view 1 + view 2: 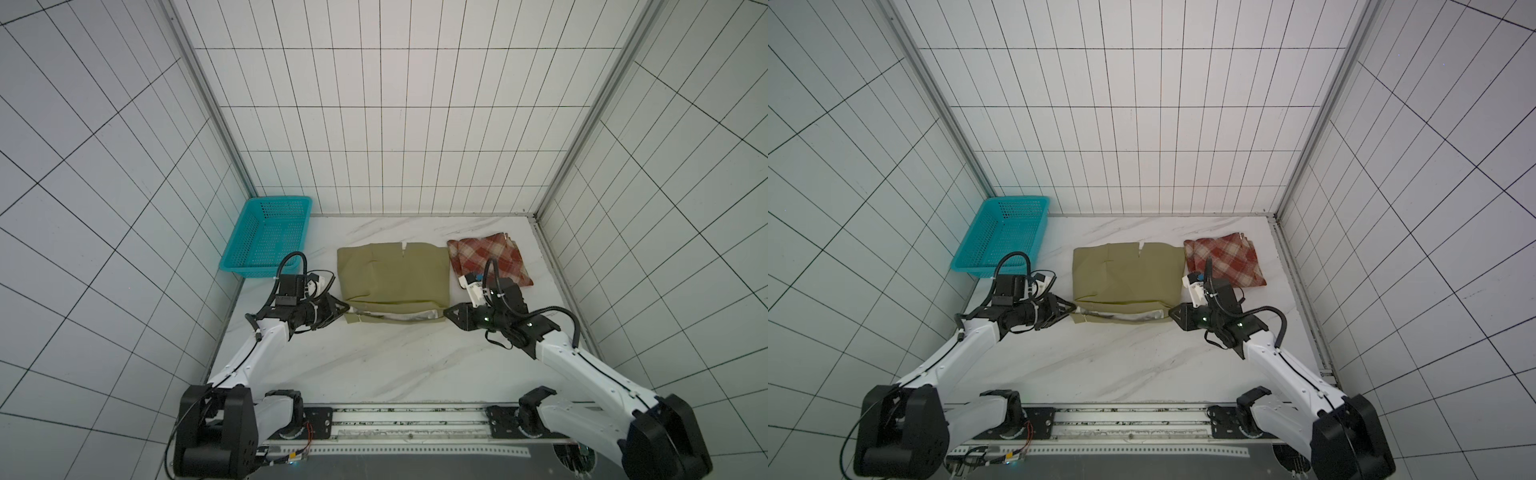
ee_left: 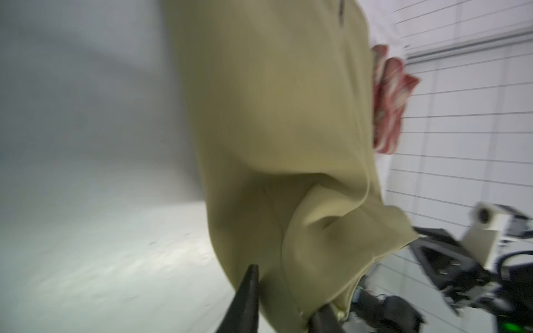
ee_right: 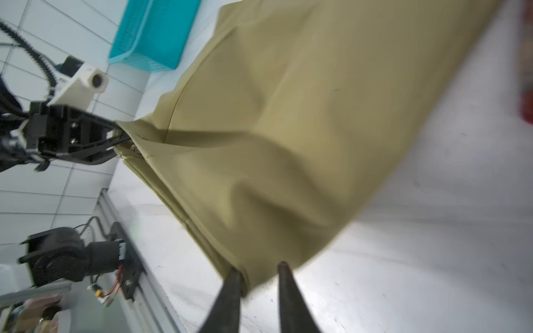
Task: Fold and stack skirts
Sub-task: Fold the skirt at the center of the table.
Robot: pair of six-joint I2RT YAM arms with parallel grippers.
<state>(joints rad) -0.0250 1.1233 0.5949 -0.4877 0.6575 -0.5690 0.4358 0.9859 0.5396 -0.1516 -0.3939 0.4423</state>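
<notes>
Left pincer (image 1: 348, 308), right pincer (image 1: 445, 312) flank folded, rumpled olive skirt (image 1: 395, 274)

Marble table (image 1: 1121, 365) in a top view, the dial read with 12 o'clock at the far wall: an olive-khaki skirt (image 1: 1128, 276) lies folded into a rough rectangle at the centre, a pale lining strip (image 1: 1121, 318) showing along its 6 o'clock edge. A folded plaid skirt (image 1: 1223, 262) sits just beside it toward 2 o'clock, and a teal basket (image 1: 1000, 237) occupies the 10 o'clock corner. The left gripper (image 1: 1069, 309) meets the khaki skirt's 7 o'clock corner and the right gripper (image 1: 1173, 313) its 5 o'clock corner; finger spacing cannot be made out here.
</notes>
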